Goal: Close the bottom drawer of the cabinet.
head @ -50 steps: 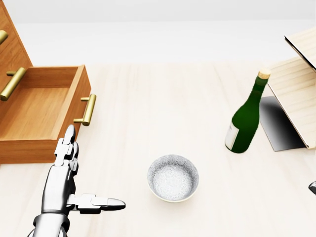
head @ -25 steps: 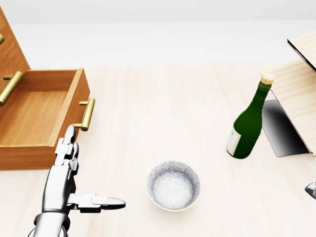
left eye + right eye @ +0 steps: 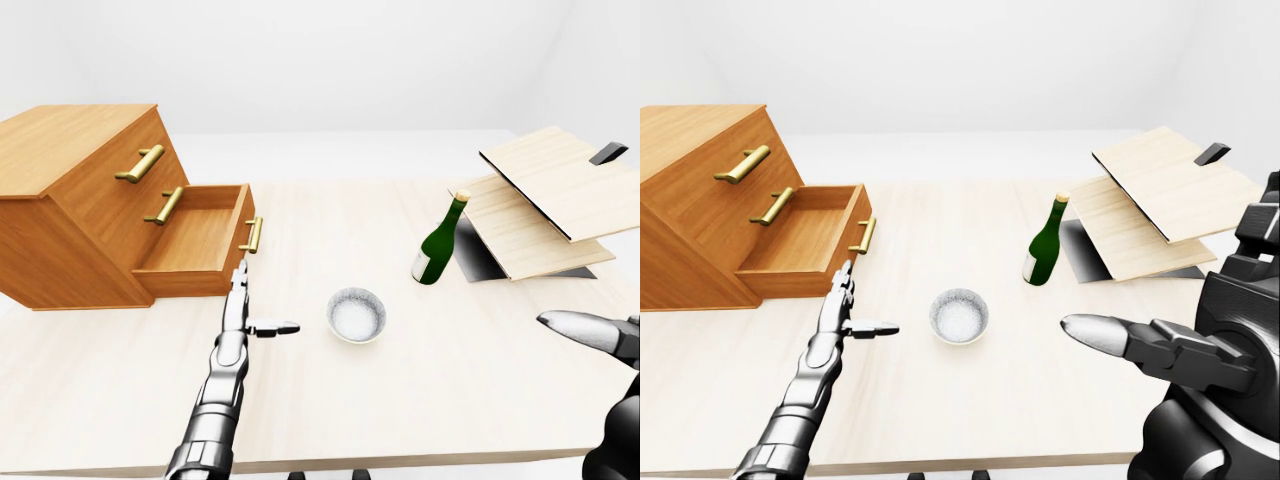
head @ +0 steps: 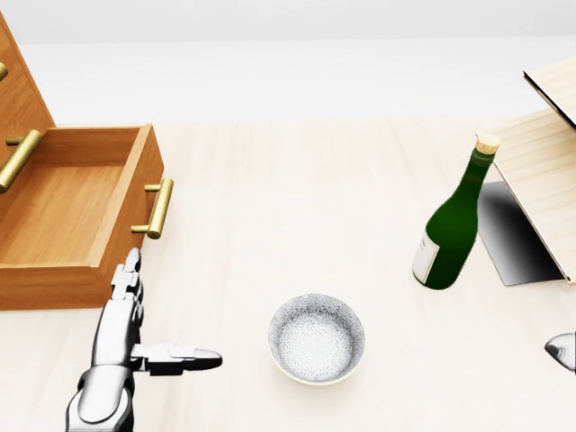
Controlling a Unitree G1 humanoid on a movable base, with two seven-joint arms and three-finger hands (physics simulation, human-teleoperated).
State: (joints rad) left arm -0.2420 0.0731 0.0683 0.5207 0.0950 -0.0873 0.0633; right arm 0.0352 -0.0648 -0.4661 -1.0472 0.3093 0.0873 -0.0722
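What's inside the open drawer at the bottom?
The open drawer looks empty: only its bare wooden floor shows in the head view. The part still tucked inside the cabinet is hidden, so I can't tell what's there.

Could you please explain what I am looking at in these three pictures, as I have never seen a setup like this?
These are simulator renders from three cameras on a humanoid robot's head, all looking out over its own arms. The silver left hand reaches in from the bottom left, fingers open and holding nothing; its fingertips point toward the bottom drawer, which stands pulled out of the wooden cabinet. The right hand, large and close in the right-eye view, is also open and empty. On the pale wooden table stand a white bowl and a green bottle with a cork. Right of the bottle, light wooden boards lie stacked at a slant. The job is to push that drawer shut; it is not yet done.
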